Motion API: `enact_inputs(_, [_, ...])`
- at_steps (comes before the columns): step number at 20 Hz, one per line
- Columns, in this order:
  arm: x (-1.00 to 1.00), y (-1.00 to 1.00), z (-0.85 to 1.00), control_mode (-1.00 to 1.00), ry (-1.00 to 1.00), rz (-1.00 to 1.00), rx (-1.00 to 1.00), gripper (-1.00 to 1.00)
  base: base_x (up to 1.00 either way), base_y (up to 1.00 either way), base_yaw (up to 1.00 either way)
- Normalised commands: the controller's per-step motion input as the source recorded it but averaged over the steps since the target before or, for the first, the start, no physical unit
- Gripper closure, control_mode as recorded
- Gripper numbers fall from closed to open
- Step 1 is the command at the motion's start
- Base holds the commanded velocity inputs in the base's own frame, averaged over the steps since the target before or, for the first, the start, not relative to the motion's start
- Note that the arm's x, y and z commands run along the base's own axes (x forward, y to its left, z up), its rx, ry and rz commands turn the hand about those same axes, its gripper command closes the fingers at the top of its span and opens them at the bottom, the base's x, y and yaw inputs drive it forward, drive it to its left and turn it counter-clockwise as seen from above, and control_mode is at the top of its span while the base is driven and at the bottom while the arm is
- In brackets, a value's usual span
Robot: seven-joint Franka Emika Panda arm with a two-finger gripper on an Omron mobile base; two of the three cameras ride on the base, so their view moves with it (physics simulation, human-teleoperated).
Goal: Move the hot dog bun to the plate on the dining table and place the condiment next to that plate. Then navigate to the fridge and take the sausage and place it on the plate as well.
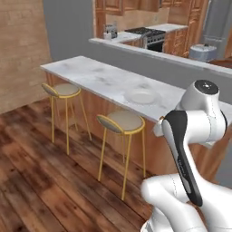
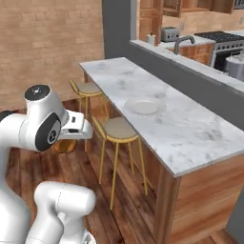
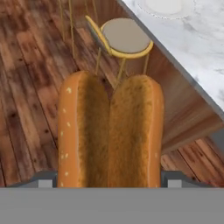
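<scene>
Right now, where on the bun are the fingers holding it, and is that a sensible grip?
The bun sits lengthwise between the fingers, pinched across its two outer sides at the near end. Sensible: the split runs along its length, so squeezing sideways closes the halves together.

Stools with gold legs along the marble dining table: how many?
2. One round tan-cushioned, gold-legged stool stands below the off-white plate; the other stool sits toward the marble table's far end. More may be hidden behind the arm.

The plate lies on the dining table, stools beside.
</scene>
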Motion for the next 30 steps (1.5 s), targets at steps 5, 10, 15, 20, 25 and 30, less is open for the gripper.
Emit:
enact_inputs(5, [0.00,0.00,0.00,1.00,0.00,0.00,0.00,1.00,0.57,0.93,-0.62])
enact_inputs(10, [0.00,0.00,0.00,1.00,0.00,0.00,0.00,1.00,0.50,0.96,-0.61])
enact_inputs(15, [0.00,0.00,0.00,1.00,0.00,0.00,0.00,1.00,0.45,0.94,-0.59])
enact_inputs(20, [0.00,0.00,0.00,1.00,0.00,0.00,0.00,1.00,0.39,0.81,-0.56])
enact_inputs(25, [0.00,0.00,0.00,1.00,0.00,0.00,0.00,1.00,0.48,0.70,-0.54])
enact_inputs(30, [0.00,0.00,0.00,1.00,0.00,0.00,0.00,1.00,0.79,0.23,-0.42])
